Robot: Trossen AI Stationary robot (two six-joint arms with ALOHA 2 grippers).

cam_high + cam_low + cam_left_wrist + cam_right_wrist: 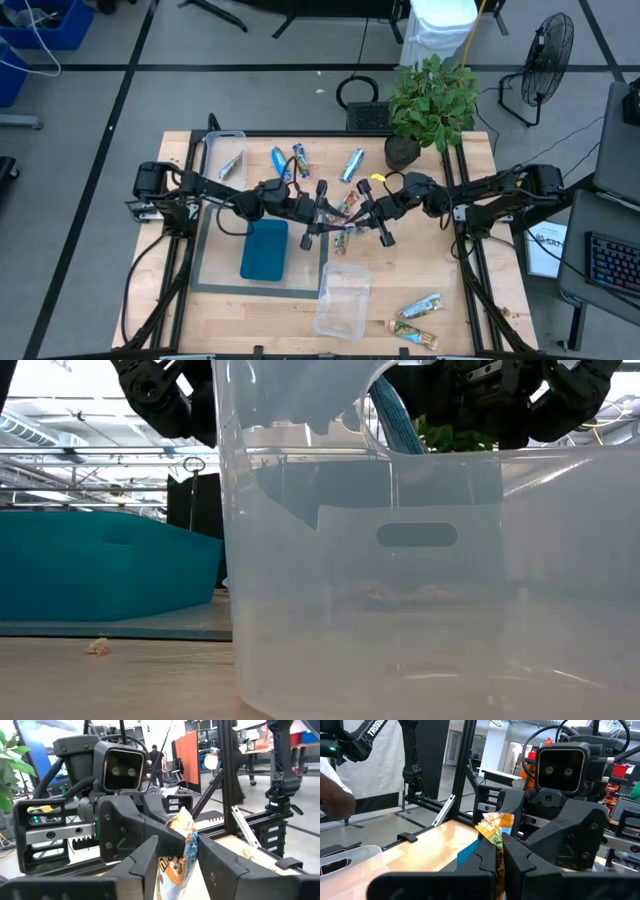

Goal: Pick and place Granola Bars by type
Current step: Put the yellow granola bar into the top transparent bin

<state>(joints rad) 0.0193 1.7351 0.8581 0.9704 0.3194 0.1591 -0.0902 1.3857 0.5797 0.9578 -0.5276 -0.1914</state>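
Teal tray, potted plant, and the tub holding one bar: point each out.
Teal tray [264, 250], high view, middle of its top.
Potted plant [433, 98], high view, its leaves.
Tub holding one bar [212, 160], high view, its left wall.

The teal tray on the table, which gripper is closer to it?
Left. The left gripper hangs just off the teal tray's far right corner, closing on a multicoloured granola bar held by the right gripper, which is a little farther right.
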